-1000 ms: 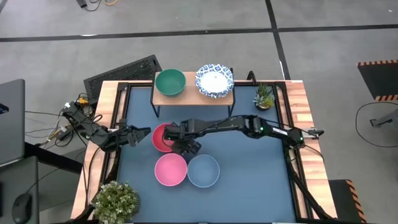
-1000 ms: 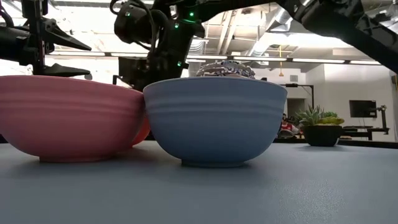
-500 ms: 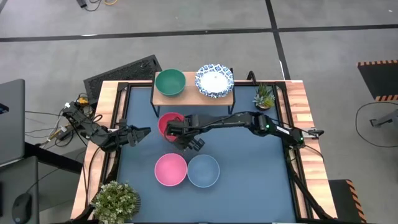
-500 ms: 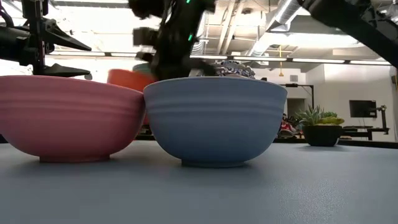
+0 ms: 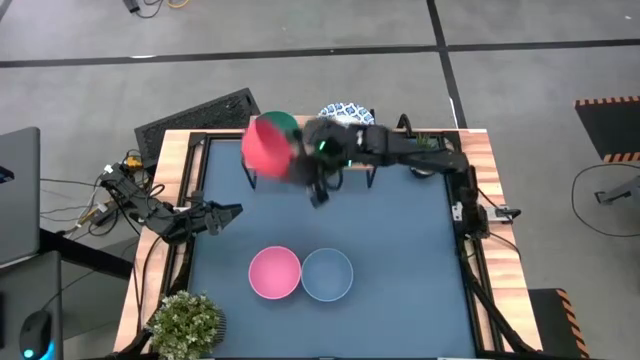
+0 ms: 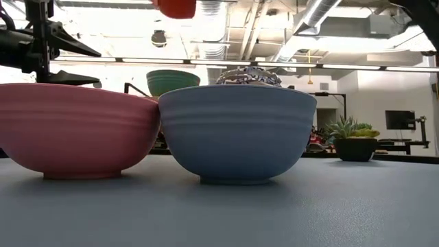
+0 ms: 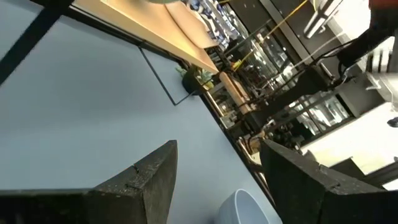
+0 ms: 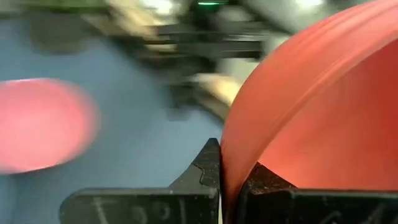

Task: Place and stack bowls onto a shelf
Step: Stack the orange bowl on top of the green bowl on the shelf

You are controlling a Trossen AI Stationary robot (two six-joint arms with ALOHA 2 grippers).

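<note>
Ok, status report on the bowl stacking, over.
Right pincer shut on red bowl, raised above green bowl on shelf. Left pincer open, waiting at table's left edge. Pink bowl and blue bowl on mat.

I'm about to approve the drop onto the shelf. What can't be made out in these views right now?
- Green bowl, high view: mostly hidden under the red bowl, so the gap between them is unclear.
- Right gripper: motion blur smears it in the high view.
- Red bowl, low view: cut off by the top edge.
- Patterned bowl, high view: partly covered by the right arm.
</note>
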